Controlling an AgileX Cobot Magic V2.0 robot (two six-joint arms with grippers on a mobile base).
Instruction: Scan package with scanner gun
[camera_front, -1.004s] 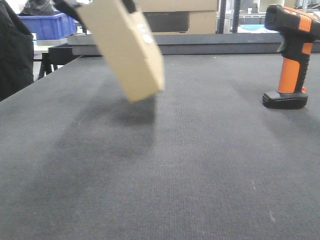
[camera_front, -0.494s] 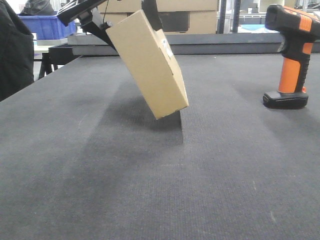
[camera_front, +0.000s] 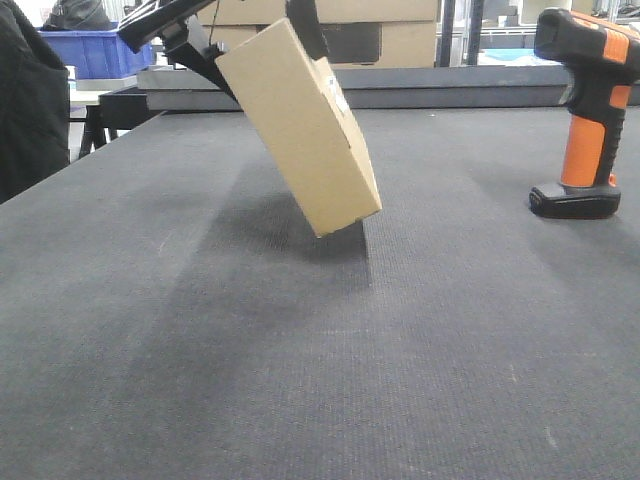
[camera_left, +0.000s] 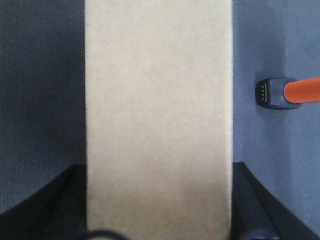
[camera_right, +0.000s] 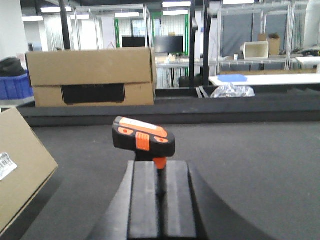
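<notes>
the small flat plain brown cardboard package (camera_front: 300, 130) hangs tilted over the left half of the dark grey fabric-covered table (camera_front: 420, 360). its upper end leans left and away. its lower corner sits down by its own shadow, and whether that corner touches the table cannot be told. a small white barcode label (camera_front: 336, 96) shows on the broad face that looks to the right. in the right wrist view the same label (camera_right: 6, 165) shows at the left edge of the frame.

the left tool (camera_front: 262, 50) is clamped over the package's upper end, with one black finger (camera_front: 200, 55) on the left side and the other at the top right. in the left wrist view the box fills the middle, with a black finger (camera_left: 55, 205) pressed against each long side.

well to the right, apart from the package, the pistol-shaped scanner gun (camera_front: 590, 100) with black head, orange trim and orange handle stands upright on its flat black base, with nothing gripping it. the left wrist view catches its base and handle (camera_left: 280, 93) at the right edge.

the right tool (camera_right: 160, 200) has its two black pads pressed together with nothing between them, and the scanner gun stands just beyond them.

at the far edge of the table sits a larger cardboard box with a dark rectangular panel (camera_right: 90, 67). a blue plastic crate (camera_front: 90, 50) stands behind to the left.
</notes>
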